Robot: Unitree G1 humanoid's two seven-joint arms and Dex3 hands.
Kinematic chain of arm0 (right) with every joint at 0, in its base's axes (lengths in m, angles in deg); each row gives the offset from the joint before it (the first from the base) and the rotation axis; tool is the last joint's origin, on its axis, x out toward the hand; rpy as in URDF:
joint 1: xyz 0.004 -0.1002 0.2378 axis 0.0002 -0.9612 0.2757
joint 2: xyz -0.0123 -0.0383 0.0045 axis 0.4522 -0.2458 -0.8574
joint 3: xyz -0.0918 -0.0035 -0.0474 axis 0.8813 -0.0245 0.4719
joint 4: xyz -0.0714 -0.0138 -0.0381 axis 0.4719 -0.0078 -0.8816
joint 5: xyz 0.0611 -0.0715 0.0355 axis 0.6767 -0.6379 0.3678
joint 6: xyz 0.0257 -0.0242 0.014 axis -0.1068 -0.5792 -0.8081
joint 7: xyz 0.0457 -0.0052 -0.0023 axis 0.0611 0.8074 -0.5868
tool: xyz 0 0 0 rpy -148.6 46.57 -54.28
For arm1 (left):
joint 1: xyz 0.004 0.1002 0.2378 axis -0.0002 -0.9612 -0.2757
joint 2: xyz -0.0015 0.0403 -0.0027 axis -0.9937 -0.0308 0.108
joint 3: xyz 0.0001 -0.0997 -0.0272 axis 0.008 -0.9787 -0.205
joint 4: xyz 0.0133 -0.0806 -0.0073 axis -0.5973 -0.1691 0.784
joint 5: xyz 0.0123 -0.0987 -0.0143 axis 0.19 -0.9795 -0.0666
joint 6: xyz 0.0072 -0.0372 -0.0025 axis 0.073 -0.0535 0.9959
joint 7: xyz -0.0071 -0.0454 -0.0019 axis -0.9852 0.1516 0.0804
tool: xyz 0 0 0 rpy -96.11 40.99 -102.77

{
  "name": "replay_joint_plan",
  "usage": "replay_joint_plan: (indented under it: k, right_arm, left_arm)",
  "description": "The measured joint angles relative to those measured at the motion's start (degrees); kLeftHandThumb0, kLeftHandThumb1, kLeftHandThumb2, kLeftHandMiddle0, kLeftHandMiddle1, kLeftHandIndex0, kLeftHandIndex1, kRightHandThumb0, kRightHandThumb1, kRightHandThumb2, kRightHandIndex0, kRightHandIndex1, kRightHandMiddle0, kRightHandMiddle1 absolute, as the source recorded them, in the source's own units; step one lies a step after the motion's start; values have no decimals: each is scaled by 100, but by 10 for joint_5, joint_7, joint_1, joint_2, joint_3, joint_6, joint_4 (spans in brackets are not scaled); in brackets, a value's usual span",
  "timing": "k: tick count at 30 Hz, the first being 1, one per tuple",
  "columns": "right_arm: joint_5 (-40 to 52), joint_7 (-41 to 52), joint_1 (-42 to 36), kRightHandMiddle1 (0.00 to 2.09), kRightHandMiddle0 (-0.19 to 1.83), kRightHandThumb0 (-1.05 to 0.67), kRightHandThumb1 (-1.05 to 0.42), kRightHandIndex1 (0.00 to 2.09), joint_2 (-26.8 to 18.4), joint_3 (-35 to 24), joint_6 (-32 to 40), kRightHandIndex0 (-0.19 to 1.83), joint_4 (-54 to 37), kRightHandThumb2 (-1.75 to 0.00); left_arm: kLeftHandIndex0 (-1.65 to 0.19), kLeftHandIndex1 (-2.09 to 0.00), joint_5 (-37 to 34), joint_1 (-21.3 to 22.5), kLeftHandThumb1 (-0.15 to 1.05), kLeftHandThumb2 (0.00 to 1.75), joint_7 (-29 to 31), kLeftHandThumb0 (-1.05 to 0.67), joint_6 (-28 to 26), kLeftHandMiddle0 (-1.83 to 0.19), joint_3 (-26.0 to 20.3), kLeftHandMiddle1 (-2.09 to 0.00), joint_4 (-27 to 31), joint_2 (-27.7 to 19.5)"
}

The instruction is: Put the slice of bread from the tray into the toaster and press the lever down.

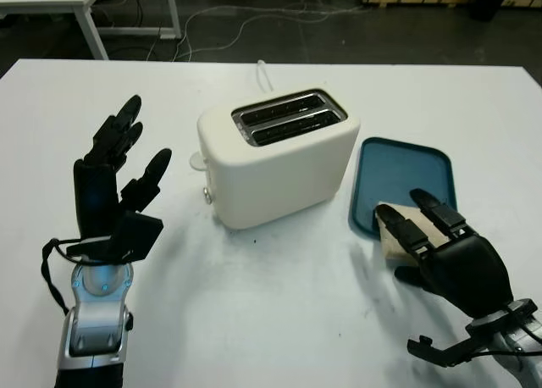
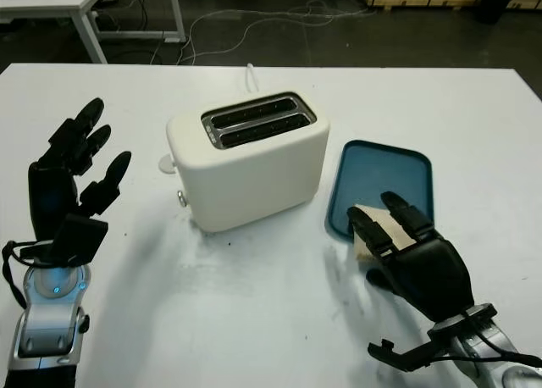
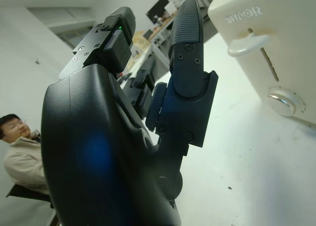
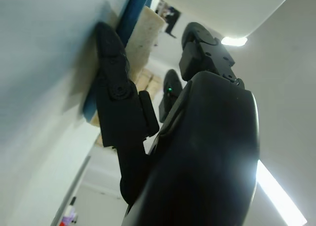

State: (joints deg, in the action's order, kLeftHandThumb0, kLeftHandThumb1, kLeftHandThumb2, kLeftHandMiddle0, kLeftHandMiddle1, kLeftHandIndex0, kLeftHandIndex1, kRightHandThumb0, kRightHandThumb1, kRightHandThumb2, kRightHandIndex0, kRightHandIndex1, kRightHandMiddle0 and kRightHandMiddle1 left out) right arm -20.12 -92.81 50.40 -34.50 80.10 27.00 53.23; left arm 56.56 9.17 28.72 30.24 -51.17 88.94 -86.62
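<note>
Lying: one bread slice [image 1: 405, 231] (tray-edge [image 1: 440, 155]).

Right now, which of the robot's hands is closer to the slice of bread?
The right. The right hand is on the bread at the tray's near edge; the left hand, open, is on the lever side of the toaster.

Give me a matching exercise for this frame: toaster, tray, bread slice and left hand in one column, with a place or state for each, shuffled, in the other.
Things:
1. toaster
2. tray
3. bread slice
4. left hand

Places or states:
A. open and raised above the table, on the lever side of the toaster
B. teal, lying flat on the table beside the toaster, on the side away from the lever
C. cream, both slots empty, lever up
D. at the tray's near edge, under the fingers of the right hand

Pairs: 1-C, 2-B, 3-D, 4-A
</note>
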Motion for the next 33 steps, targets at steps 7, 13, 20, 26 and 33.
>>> replay_joint_plan:
  k: [7,13,20,26,33]
  right_arm:
    - [-31,-81,15,8,62,-20,-92,63,-12,23,29,47,17,-4]
    - [-32,-84,14,8,78,-30,-92,121,-13,29,58,41,10,-5]
    - [-31,-51,4,172,42,-37,-92,174,-6,30,103,83,-20,-17]
    - [-4,-84,15,175,39,-35,-92,175,-7,30,85,72,-12,-29]
    - [25,-145,60,175,31,-31,-92,175,-16,27,38,60,22,-25]
  left_arm:
    - [-49,0,-2,0,92,31,0,-60,7,-61,0,-2,0,0]
    - [-50,0,-5,0,92,31,1,-60,10,-63,0,-2,0,0]
    - [-50,0,-6,0,92,29,1,-61,10,-62,0,-2,1,1]
    - [-50,0,-12,-2,92,28,2,-59,10,-62,0,-1,3,2]
    - [-50,0,-11,-6,92,29,2,-60,10,-63,0,-2,3,2]
